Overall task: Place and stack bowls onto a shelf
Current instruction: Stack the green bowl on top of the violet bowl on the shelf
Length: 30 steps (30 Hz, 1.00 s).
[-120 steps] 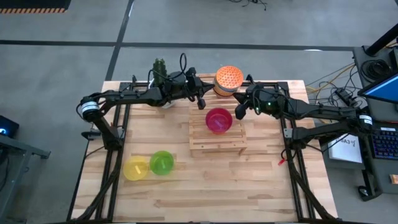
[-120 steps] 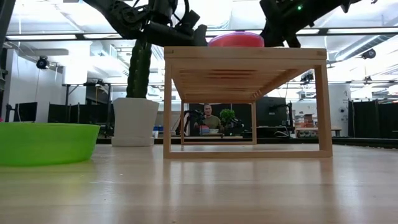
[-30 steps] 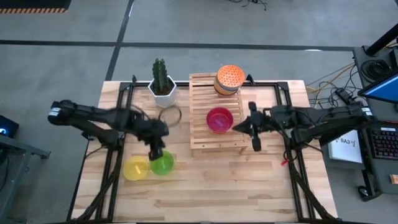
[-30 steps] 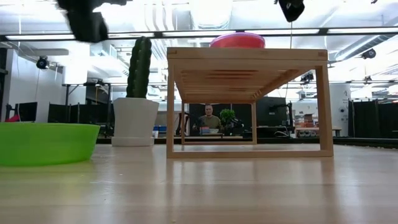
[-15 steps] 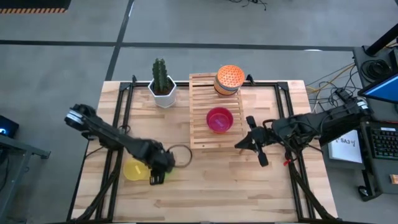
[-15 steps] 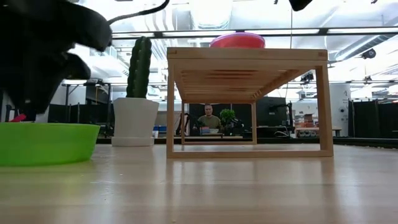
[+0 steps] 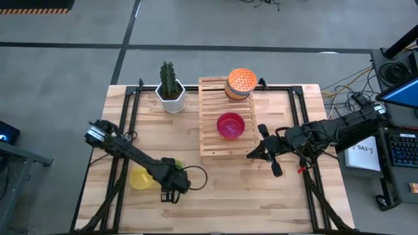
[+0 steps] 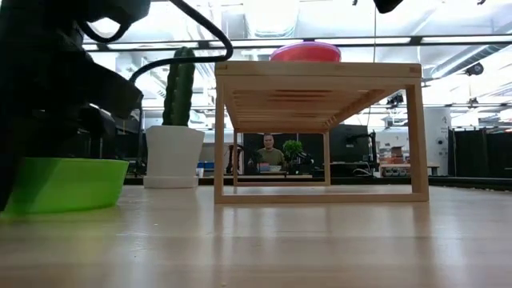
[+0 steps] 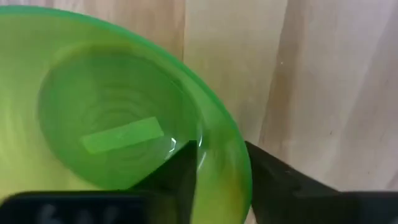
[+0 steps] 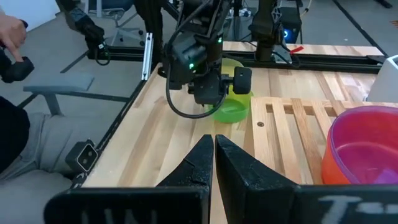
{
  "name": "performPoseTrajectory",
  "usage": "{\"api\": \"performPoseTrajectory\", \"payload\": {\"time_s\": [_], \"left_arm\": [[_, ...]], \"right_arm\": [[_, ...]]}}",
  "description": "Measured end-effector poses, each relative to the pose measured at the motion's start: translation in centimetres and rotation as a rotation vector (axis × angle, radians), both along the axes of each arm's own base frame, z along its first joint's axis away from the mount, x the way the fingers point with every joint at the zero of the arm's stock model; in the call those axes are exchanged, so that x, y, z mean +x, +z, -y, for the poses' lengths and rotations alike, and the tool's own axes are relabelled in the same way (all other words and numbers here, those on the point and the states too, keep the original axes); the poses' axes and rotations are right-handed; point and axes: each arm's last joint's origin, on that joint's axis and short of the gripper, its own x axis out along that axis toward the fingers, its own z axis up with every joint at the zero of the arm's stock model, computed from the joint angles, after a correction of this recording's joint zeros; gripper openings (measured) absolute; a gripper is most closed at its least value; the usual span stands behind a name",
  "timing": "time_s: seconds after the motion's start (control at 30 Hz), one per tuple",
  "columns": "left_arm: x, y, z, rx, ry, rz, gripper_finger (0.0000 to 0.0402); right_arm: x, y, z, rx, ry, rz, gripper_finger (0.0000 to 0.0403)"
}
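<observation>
From above, I saw the left gripper [image 7: 167,189] low over the near left part of the table [image 7: 287,202], hiding the green bowl. The yellow bowl [image 7: 138,177] sat just beside it. The shelf [image 7: 210,140] ran long from the middle of the table to the far side, with the pink bowl [image 7: 230,125] and the orange lattice bowl [image 7: 240,83] on it. The right gripper [image 7: 266,151] hung right of the shelf.

From table height, the green bowl [image 8: 68,184] stood upright, mouth up.

In my left wrist view, the fingers [image 9: 180,180] sat on each side of the green bowl's [image 9: 118,124] rim, one inside and one outside, not yet pinched.

In my right wrist view, the fingers [image 10: 202,163] were pressed together, holding nothing, and a person's hand [image 10: 12,31] showed beyond the table.
</observation>
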Motion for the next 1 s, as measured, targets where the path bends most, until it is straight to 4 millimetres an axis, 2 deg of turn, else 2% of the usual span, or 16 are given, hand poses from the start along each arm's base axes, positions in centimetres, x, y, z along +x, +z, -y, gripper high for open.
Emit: {"api": "performPoseTrajectory", "payload": {"time_s": [0.13, 0.23, 0.33, 0.53, 0.77, 0.87, 1.0], "left_arm": [[-0.2, 0.3, -0.1, 0.004, -0.013, -0.007, 0.0019], [-0.5, 1.3, -0.3, 0.015, -0.029, -0.014, 0.0010], [-0.4, 3.0, -0.3, 0.023, -0.062, 0.004, 0.0002], [1.2, 8.4, 0.2, 0.091, -0.216, 0.117, 0.0000], [3.8, 15.9, -0.1, 0.208, -0.483, 0.369, 0.0000], [4.8, 18.8, -1.0, 0.245, -0.583, 0.476, 0.0000], [5.6, 21.5, -3.3, 0.289, -0.648, 0.510, 0.0000]], "right_arm": [[0.0, 0.0, 0.0, -0.002, 0.001, 0.001, 0.0009], [0.0, 0.0, 0.0, -0.005, 0.002, 0.002, 0.0009], [0.0, 0.0, 0.0, -0.004, 0.002, 0.002, 0.0009], [0.0, 0.0, 0.0, 0.004, -0.002, -0.006, 0.0009], [-0.2, -0.1, -0.5, 0.024, 0.015, -0.020, 0.0009], [-0.4, -0.1, -0.8, 0.032, 0.030, -0.022, 0.0009], [-0.5, -0.1, -1.3, 0.039, 0.048, -0.018, 0.0009]]}}
